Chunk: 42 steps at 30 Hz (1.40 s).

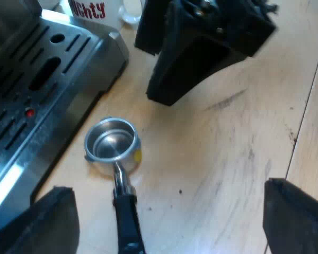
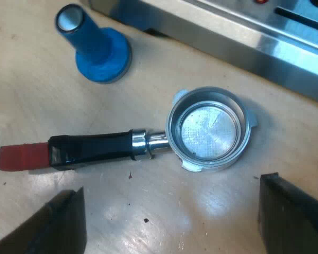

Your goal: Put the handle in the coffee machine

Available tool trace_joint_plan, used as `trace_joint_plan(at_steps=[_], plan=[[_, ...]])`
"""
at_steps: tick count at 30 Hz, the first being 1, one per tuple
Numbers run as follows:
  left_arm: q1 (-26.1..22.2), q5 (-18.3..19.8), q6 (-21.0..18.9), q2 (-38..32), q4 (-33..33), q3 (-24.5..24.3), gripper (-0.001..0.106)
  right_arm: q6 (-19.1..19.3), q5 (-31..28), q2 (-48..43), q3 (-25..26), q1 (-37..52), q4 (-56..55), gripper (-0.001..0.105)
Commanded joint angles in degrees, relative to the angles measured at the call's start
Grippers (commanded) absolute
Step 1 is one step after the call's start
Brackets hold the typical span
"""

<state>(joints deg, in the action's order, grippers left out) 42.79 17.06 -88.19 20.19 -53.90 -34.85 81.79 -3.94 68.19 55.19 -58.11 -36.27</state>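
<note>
The metal holder [image 2: 201, 129] lies flat on the worktop [image 2: 32, 95] just beside the coffee machine [image 2: 238, 39], cup facing up, with its dark handle [image 2: 90, 148] resting on the wood. The right claw [image 2: 172, 222] hangs above it, fingers spread wide. The left claw [image 1: 169, 222], equally wide apart, hovers over the handle.

The left end effector [image 1: 169, 219] and right end effector [image 2: 175, 217] each carry two matte black, blocky fingers [image 1: 55, 219].
</note>
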Motion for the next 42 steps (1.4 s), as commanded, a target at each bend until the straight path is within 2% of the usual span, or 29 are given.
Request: trace_joint_plan(at_steps=[1,3,5,7,15,23,25,28,42], plan=[[0.15,-0.68,-0.32,-0.11,0.68,-0.34,0.072,1.58,4.49,1.02,1.13,1.88,-0.45,0.071],[0.15,-0.68,-0.32,-0.11,0.68,-0.34,0.072,3.38,7.64,2.73,2.21,2.90,-0.45,0.078],[0.15,-0.68,-0.32,-0.11,0.68,-0.34,0.072,3.99,8.03,4.24,3.16,3.30,-0.57,0.081],[0.15,-0.68,-0.32,-0.11,0.68,-0.34,0.072,4.75,7.41,6.11,4.28,3.27,-0.89,0.080],[0.15,-0.68,-0.32,-0.11,0.68,-0.34,0.072,11.91,6.32,14.48,8.09,3.27,-0.88,0.078],[0.15,-0.68,-0.32,-0.11,0.22,-0.34,0.072,17.50,1.48,18.64,8.84,3.27,-0.88,0.078],[0.15,-0.68,-0.32,-0.11,0.02,-0.34,0.072,17.76,1.14,18.97,8.84,3.27,-0.88,0.078],[0.15,-0.68,-0.32,-0.11,-0.17,-0.34,0.072,20.19,1.15,19.97,8.84,3.81,-0.45,0.078],[0.15,-0.68,-0.32,-0.11,-0.20,-0.34,0.072,20.47,6.49,21.79,8.84,7.93,2.98,0.078]])
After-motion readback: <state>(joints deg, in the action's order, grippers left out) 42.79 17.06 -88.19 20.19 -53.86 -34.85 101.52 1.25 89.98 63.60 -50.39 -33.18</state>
